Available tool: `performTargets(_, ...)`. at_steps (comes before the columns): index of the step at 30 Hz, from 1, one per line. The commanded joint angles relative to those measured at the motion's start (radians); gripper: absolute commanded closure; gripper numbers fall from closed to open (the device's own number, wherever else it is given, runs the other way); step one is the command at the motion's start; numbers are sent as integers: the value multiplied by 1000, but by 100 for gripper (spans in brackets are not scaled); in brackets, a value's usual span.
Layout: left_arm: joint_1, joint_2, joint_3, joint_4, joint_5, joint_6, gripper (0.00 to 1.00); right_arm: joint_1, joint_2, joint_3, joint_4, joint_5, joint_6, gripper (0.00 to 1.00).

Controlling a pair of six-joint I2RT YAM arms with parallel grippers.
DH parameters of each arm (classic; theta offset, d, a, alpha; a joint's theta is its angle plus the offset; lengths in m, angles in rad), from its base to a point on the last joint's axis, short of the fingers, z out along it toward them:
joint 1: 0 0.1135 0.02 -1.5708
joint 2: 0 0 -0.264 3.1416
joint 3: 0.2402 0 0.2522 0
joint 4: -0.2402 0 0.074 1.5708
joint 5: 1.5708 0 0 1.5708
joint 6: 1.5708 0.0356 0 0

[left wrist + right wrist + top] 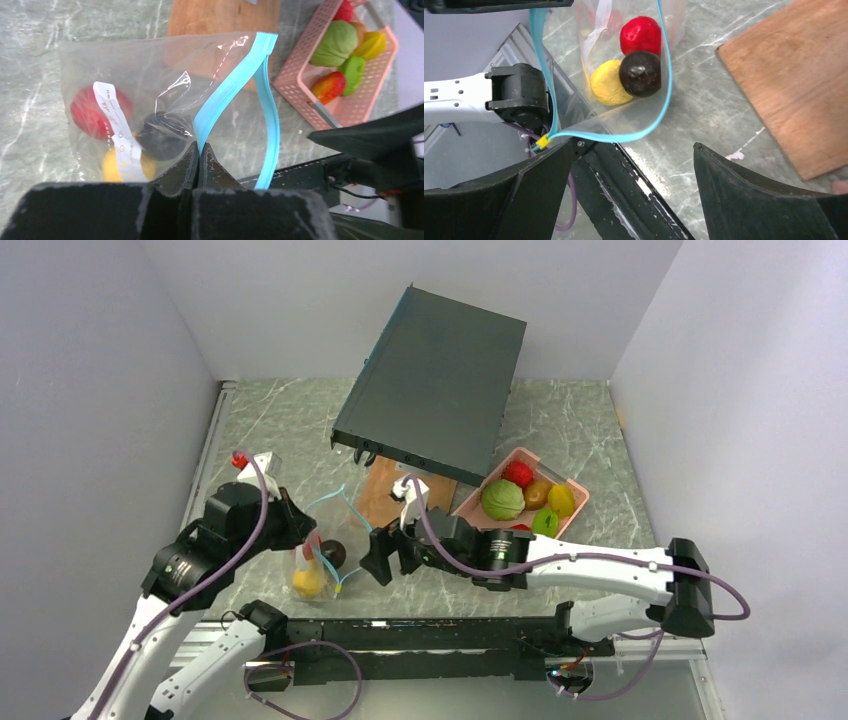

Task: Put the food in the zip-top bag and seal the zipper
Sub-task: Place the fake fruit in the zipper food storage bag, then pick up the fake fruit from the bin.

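Left wrist: left gripper (199, 149) clamped on zipper (227, 82), bag mouth open

Left fingers are shut tight on the teal zipper strip. The zip-top bag (150, 60) hangs from that grip over the marbled table (30, 75); can't tell if its bottom touches. The zipper is unsealed, its two sides bowed apart in a loop.

Inside the bag: red fruit (640, 34), yellow fruit (609, 82), dark purple ball (640, 73), bunched at the bottom and touching.

Right gripper (633, 146) is spread wide with nothing between its fingers, hovering just at the bag mouth.

A wooden board (794, 85) lies between the bag and the pink tray (295, 82). The tray holds:
- green round piece (337, 42)
- yellow piece (371, 45)
- small green piece (353, 70)
- red-and-yellow piece (328, 86)
- red piece (345, 10) at the far end

In the top view, a dark flat box (430, 380) is tilted over the board's far end.
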Motion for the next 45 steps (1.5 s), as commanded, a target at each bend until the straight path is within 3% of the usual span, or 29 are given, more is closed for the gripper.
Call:
performTargets(1, -4, 56, 5, 13, -91, 77, 100, 3, -105, -9, -58, 90, -13, 9)
performTargets(10, -3, 52, -70, 57, -143, 192, 100, -5, -367, -140, -255, 334, 65, 7)
performTargets(23, -4, 13, -180, 144, -137, 238, 100, -60, -540, -307, -495, 478, 320, 8)
performTargets(30, -4, -3, -203, 177, -95, 253, 100, -245, -501, -287, -606, 481, 382, 8)
performTargets(38, -4, -36, -211, 182, -112, 243, 100, -424, -579, -350, -627, 444, 458, 13)
performTargets(45, -4, -50, -207, 170, -137, 232, 100, -690, -465, -381, -473, 189, 360, 21)
